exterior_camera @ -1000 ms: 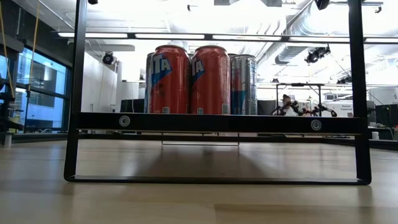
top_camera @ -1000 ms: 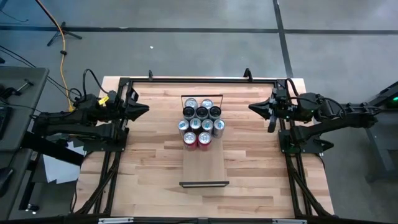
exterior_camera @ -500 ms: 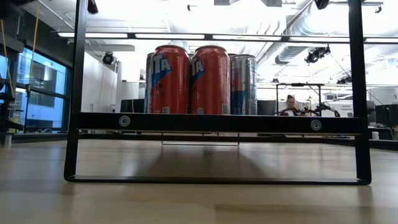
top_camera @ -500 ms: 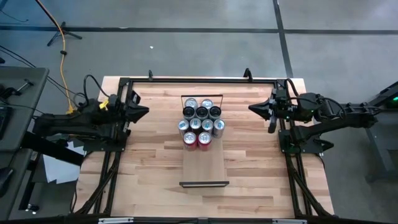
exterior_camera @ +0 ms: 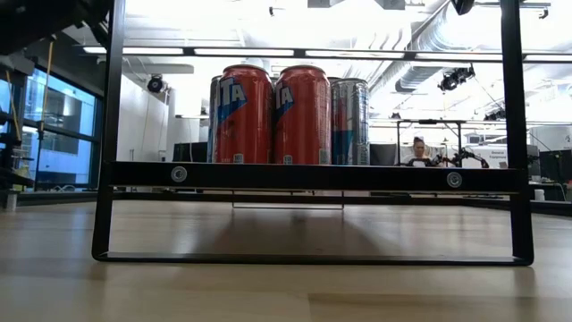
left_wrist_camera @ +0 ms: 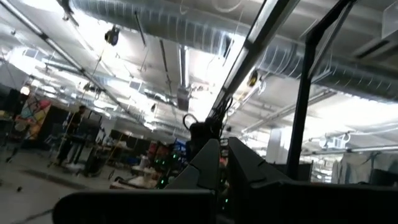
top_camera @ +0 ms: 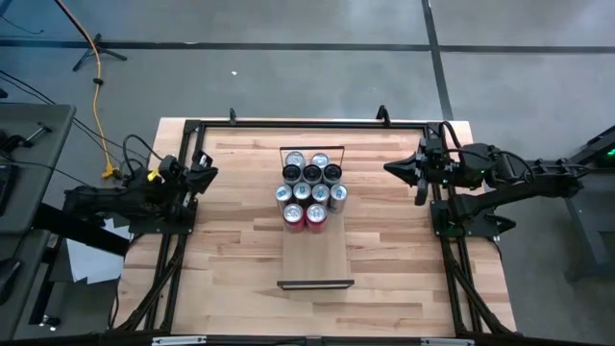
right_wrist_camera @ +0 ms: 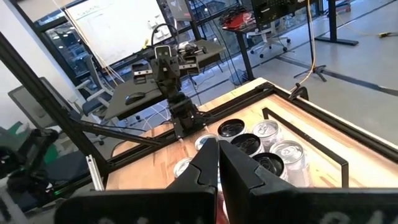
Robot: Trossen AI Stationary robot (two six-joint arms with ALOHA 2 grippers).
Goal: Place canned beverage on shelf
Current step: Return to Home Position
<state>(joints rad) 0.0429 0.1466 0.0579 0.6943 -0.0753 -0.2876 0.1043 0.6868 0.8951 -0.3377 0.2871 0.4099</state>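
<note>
Topping one shelf (top_camera: 315, 256): two red cans (top_camera: 294, 215)

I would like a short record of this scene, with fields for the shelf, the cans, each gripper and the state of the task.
shelf: pale wooden plank on the tabletop, with a black rail at each short end
red soda cans: two, upright, side by side, in the front row of the cluster on the shelf
other cans: upright behind the red ones, at the shelf's far end
left gripper: at the table's left edge, shut, empty, tilted towards the ceiling
right gripper: at the table's right edge, shut, empty
task state: every can in view stands on the shelf
</note>
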